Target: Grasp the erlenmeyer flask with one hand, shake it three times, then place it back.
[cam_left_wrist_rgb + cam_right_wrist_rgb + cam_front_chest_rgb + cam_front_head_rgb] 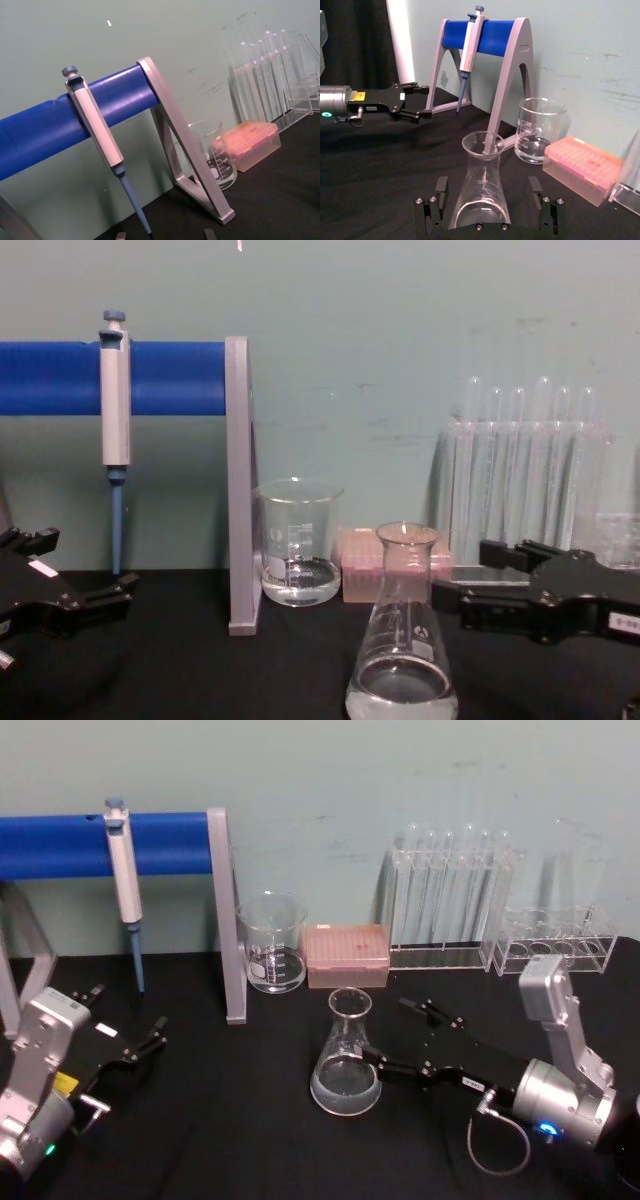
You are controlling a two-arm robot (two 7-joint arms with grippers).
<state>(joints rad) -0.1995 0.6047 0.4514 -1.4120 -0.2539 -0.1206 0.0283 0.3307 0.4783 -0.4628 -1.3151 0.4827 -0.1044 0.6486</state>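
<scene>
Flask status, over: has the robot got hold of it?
Right gripper open at the erlenmeyer flask, no grip yet. Left gripper open, parked left. Flask upright on table. Nothing blocking.

A black table (pixel 250 1140) fills the lower half of the head view. A flask (pixel 347 1065) stands upright near its centre, holding a little clear liquid. Along the back edge, left to right, stand a grey stand (pixel 228 920) with a blue bar, a beaker (pixel 272 945), a pink box (pixel 346 955), a test-tube rack (pixel 450 910) and a lower clear rack (pixel 555 945).
</scene>
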